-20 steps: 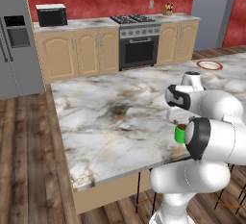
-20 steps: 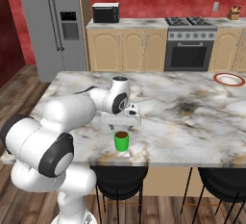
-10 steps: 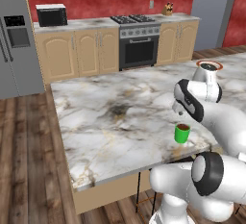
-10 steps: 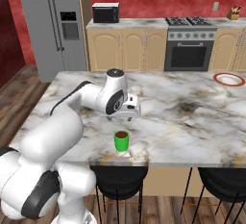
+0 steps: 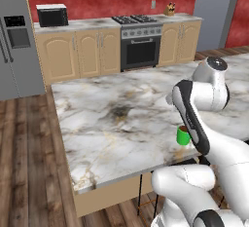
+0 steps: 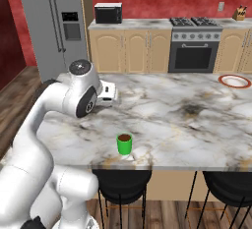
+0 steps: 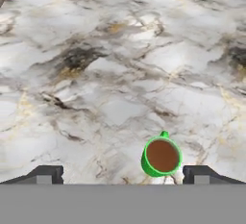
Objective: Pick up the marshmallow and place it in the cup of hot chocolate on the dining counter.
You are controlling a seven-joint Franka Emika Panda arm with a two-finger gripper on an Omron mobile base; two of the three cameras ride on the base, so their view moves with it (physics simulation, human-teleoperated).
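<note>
The cup of hot chocolate (image 6: 124, 144) stands on the dining counter (image 6: 197, 125), close to its near edge. A plate (image 6: 235, 81) lies on the same counter, well apart to the far right. 2 stools (image 6: 120, 186) stand under the near edge. Behind the counter, along the far wall, sit a fridge (image 6: 54, 26), a microwave (image 6: 108, 13) and a stove (image 6: 195, 43).

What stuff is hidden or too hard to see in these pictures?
- Marshmallow: I cannot make it out; it may be too small.
- Cup of hot chocolate: in the left base view the arm covers part of it.
- Plate: hidden behind the arm in the left base view.
- Pincer: just its tips, set wide, nothing between.
</note>
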